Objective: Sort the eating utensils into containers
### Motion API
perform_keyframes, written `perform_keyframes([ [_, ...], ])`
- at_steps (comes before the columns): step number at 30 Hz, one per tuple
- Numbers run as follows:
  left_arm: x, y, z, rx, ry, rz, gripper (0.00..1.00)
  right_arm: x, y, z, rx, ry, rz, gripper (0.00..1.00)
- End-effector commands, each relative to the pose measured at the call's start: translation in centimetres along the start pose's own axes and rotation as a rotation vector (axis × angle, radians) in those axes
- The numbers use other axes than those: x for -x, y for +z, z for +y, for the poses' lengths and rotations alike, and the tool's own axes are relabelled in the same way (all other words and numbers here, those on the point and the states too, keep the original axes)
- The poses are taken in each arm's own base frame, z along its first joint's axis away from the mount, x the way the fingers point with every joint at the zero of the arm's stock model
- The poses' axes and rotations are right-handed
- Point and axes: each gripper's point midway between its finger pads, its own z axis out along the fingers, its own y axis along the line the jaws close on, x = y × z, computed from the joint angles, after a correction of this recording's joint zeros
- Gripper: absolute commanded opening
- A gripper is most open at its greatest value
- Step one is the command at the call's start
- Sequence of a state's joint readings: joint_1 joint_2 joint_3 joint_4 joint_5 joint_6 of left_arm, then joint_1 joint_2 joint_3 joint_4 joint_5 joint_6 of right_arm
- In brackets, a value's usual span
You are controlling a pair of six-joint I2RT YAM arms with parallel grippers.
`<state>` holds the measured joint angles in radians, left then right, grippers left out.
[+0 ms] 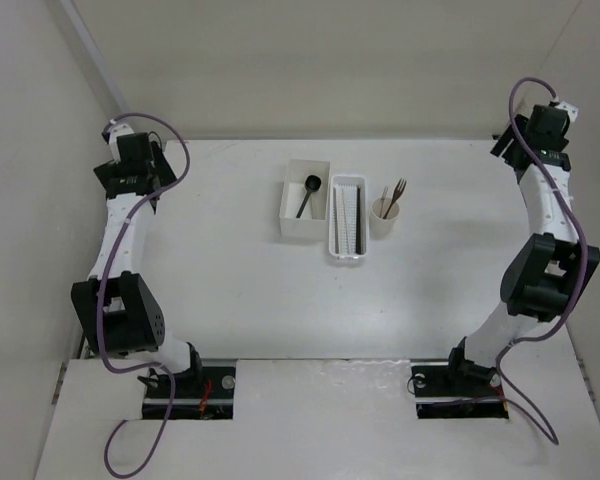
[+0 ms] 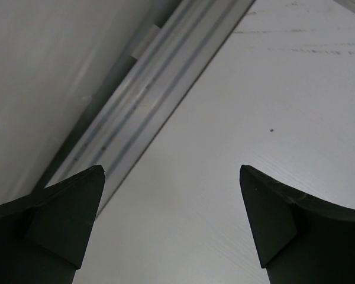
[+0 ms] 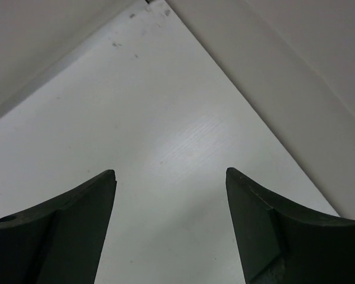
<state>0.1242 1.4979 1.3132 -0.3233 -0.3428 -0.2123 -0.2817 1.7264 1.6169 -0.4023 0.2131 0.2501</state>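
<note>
Nearest us, the two arm bases sit bolted at the near edge of the table [image 1: 230,290], purple cables looping off them. Further out, three containers stand in a row. On the left is a smooth-walled white square box [image 1: 292,222], and the black spoon [image 1: 307,193] lies inside it, round bowl at the far end. Beside it is the narrow slotted basket [image 1: 346,250]; thin chopsticks [image 1: 348,212] lie lengthwise in it, hard to count against the slats. Right of that is the small round cup [image 1: 383,222], with two forks [image 1: 395,190] standing tines up. Which is silver and which brown, I can't make out. Over the far left corner the left gripper [image 2: 171,170] hangs wide open, with nothing between its dark wedge-shaped fingers, only bare tabletop and a metal rail [image 2: 148,100] beyond. Over the far right, the right gripper [image 3: 170,171] gapes too, and it's empty.
</note>
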Motion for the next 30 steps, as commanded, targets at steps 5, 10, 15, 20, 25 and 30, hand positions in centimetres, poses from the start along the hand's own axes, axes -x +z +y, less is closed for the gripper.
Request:
perform_keyframes([
  [5, 4.4, -1.0, 3.1, 0.048, 0.052, -0.084, 0.98, 0.7, 0.8, 0.7, 0.075, 0.0, 0.012, 0.81],
  [10, 4.8, -0.9, 2.0, -0.006, 0.044, -0.076, 0.96, 2.1, 1.1, 0.4, 0.043, 0.004, -0.018, 0.81],
  [15, 4.6, -0.2, 1.5, -0.014, 0.03, -0.058, 0.95, 2.2, 1.1, -0.8, -0.024, -0.006, -0.026, 0.82],
  [20, 3.9, 0.3, 1.3, -0.017, 0.031, -0.028, 0.95, 2.0, 1.1, -1.1, -0.036, -0.019, -0.018, 0.82],
  [25, 4.2, 0.2, 0.8, -0.04, 0.019, -0.032, 0.95, 2.0, 1.1, -1.1, -0.036, -0.019, -0.018, 0.82],
  [30, 4.8, -1.0, 0.7, -0.063, 0.005, -0.04, 0.95, 3.7, -0.2, -0.4, 0.016, 0.001, -0.109, 0.82],
])
